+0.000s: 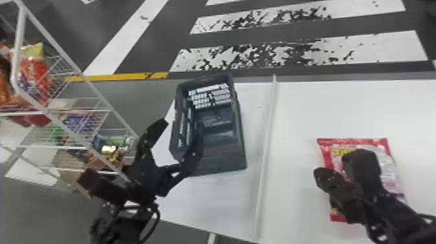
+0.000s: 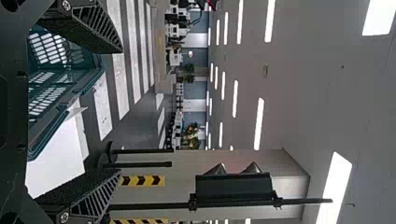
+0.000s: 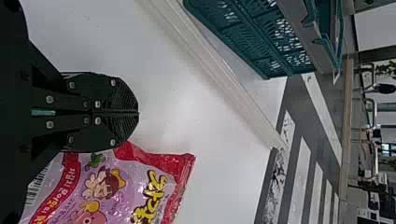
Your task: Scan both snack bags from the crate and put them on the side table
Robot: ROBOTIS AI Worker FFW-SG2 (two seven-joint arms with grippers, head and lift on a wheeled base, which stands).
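Crate (image 1: 224, 159) on white tabletop (image 1: 207, 201), near wire rack (image 1: 15, 61) of bright packets (image 1: 34, 73)

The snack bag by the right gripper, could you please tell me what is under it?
The white table shows around the snack bag; anything directly beneath it is covered.

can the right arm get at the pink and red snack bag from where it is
Probably yes: the snack bag lies on the white table close by the right gripper, with nothing seen between them, though its shut fingers would need to open first.
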